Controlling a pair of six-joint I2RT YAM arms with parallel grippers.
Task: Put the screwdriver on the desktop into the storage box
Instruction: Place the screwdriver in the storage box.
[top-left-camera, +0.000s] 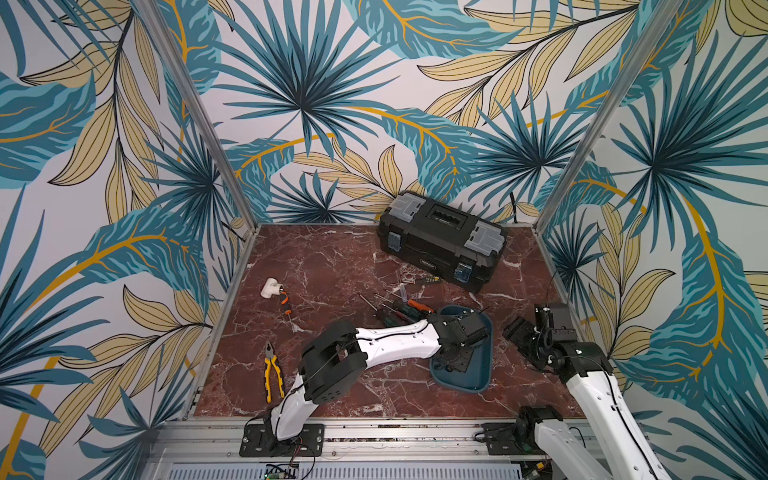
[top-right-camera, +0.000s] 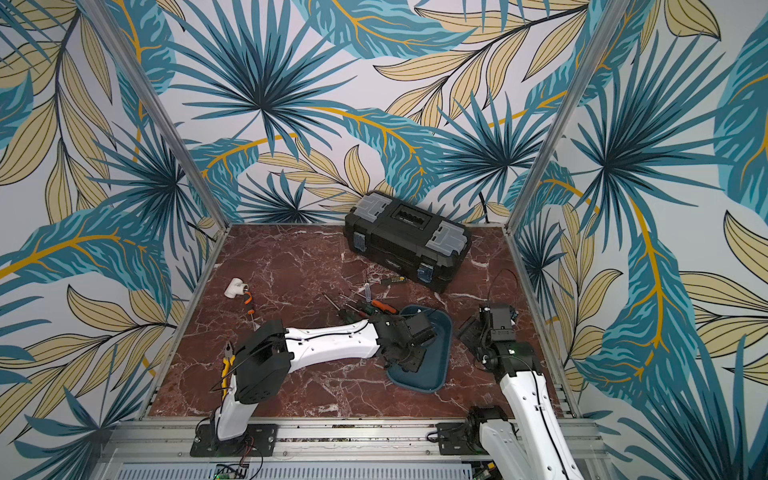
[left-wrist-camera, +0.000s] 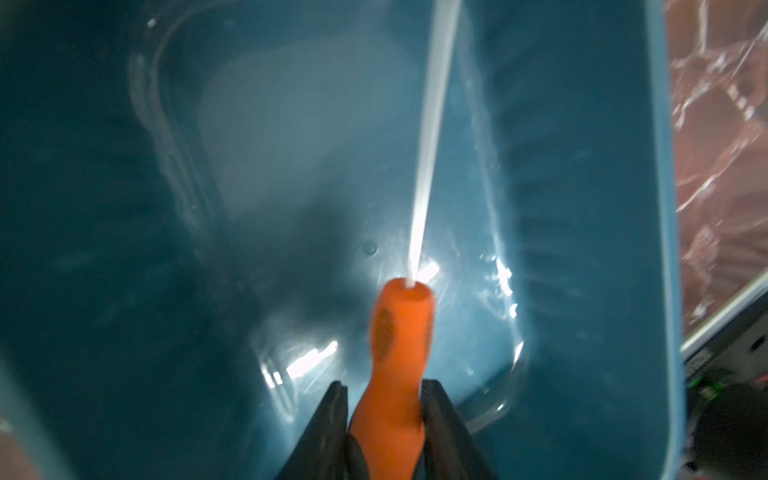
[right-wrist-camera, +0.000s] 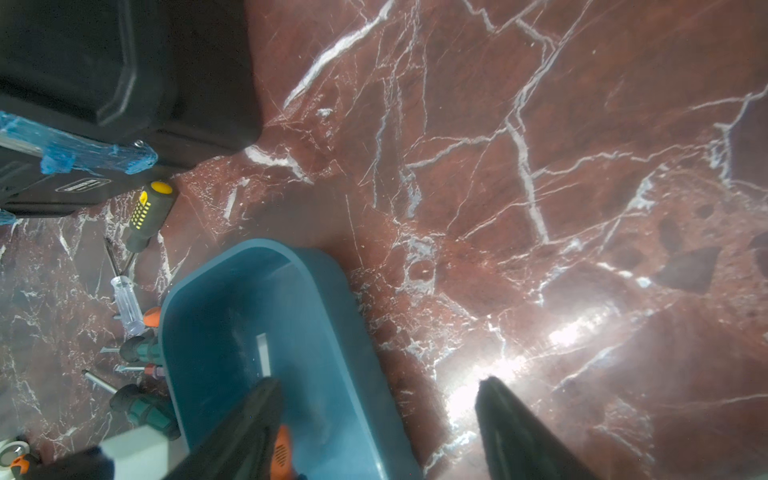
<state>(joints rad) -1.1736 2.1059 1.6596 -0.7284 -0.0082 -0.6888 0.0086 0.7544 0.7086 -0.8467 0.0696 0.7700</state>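
Orange-handled screwdriver (left-wrist-camera: 399, 332) inside the teal storage box (left-wrist-camera: 660, 208), box toward the desktop's (top-left-camera: 332, 266) front right corner, handle between the left gripper's (left-wrist-camera: 385, 383) narrow fingers, clamped or loose unclear, right gripper (right-wrist-camera: 379, 380) wide apart, empty, beside the box.

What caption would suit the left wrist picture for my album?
Orange-handled screwdriver between the fingers of the left pincer, its shaft pointing over the teal storage box.
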